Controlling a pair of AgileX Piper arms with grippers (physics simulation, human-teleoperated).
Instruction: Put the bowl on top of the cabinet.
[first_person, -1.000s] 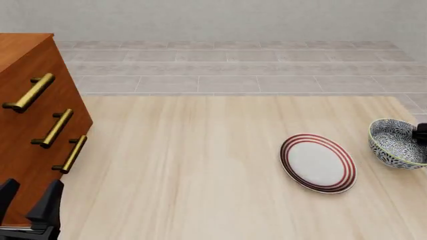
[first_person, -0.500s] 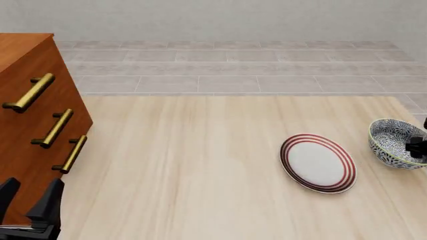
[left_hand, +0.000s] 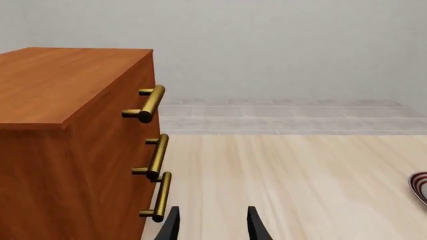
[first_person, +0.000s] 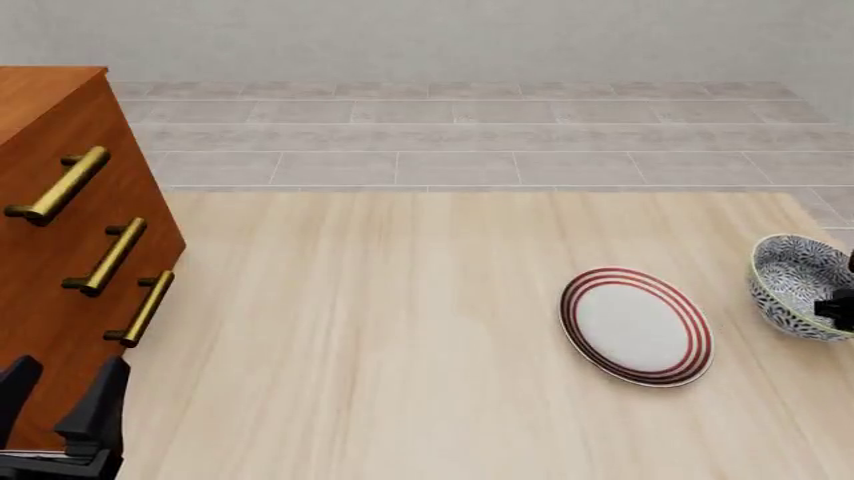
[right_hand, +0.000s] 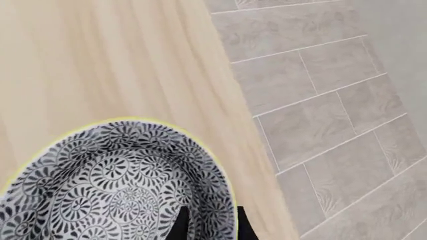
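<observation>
Blue-and-white ceramic, the bowl (first_person: 798, 285) sits at the far-right edge of the pale wood surface (first_person: 400, 330), tilted rather than level, just right of the red-ringed plate (first_person: 635, 325). The reddish-brown cabinet (first_person: 60, 250), with its three brass handles (first_person: 56, 185), stands at the far left, well apart from the bowl. The right gripper (right_hand: 208, 225) straddles the bowl's rim, one finger inside and one outside; its jaws appear pinched on the wall. The step in hand is judged to be the grasp and first lift. The next move calls for raising the bowl clear of the plate, carrying it left across the surface and above the cabinet's top. The left gripper (left_hand: 212, 225) hangs low beside the cabinet, jaws spread and holding nothing.

The right wrist view alone shows the rim between the fingers; the front view shows only a dark sliver of that gripper. The left wrist view alone shows the cabinet's flat top (left_hand: 60, 80), which the front view mostly crops.
</observation>
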